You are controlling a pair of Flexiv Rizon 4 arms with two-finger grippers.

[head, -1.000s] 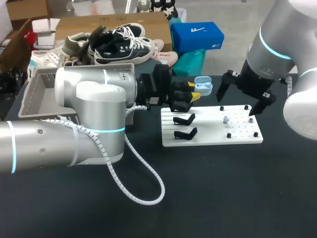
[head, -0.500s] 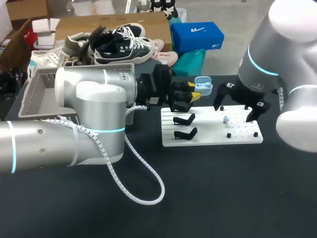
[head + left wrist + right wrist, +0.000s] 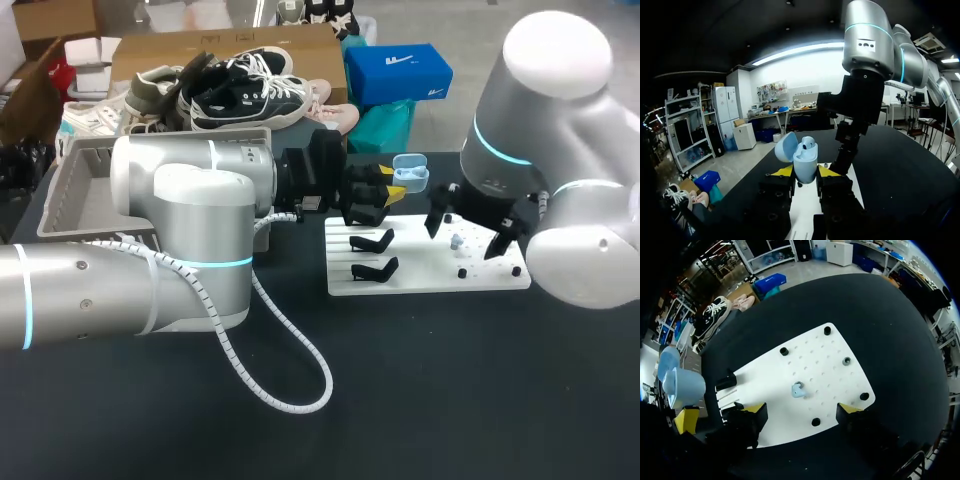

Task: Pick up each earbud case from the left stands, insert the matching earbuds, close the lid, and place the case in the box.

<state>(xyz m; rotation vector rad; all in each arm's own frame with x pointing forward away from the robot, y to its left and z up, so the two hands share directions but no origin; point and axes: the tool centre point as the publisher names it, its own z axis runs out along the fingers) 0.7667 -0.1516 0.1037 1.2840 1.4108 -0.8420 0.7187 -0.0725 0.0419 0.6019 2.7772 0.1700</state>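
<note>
Head view shows us a black table (image 3: 450,390) with one flat white board (image 3: 430,272) on it. We count three black stands (image 3: 373,241), five small round pegs (image 3: 784,351) and one grey plastic box (image 3: 70,195). Our left gripper (image 3: 805,171) is clamped on the one light blue earbud case (image 3: 805,159), its lid open, held up in the air. Our right gripper (image 3: 801,410) has its fingers wide apart above one pale blue earbud (image 3: 798,389) sitting on a small grey peg on the board.

Light blue earbud case (image 3: 805,161) is upright, lid flipped open, a bud (image 3: 808,145) seated inside, pinched in my left end effector (image 3: 802,172). Other earbud (image 3: 798,389) sits on a small grey peg on the white pegboard (image 3: 825,370).
</note>
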